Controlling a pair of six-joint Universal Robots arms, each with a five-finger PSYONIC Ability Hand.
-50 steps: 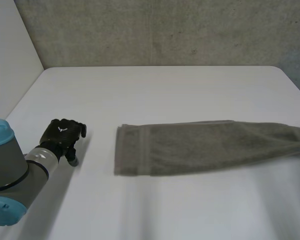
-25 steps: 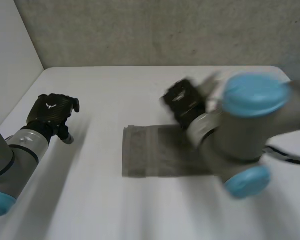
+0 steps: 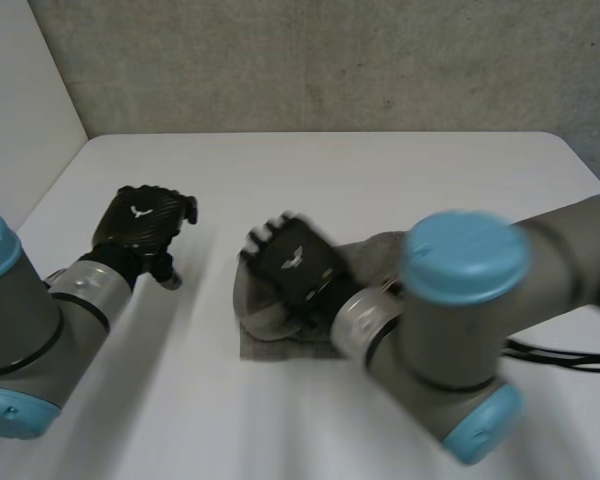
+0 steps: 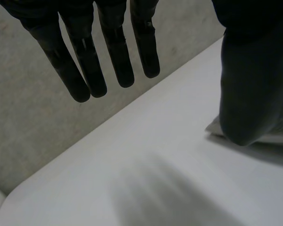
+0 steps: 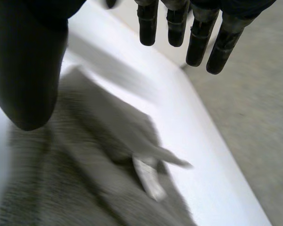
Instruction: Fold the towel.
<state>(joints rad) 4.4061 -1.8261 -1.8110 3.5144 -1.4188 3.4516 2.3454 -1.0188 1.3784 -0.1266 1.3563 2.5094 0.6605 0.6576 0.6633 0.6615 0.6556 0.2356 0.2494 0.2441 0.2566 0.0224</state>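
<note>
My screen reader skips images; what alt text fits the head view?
The robot's black right hand, fingers straight, is over the left end of a grey-brown terry towel on a white table; the black left hand is off the cloth at its left.

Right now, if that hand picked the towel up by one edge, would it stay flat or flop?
Probably flop: the towel lies in soft, rumpled layers under the right hand, so it looks limp. Its rough pile suggests it would drag and bunch, not slide, if pushed across the table.
</note>
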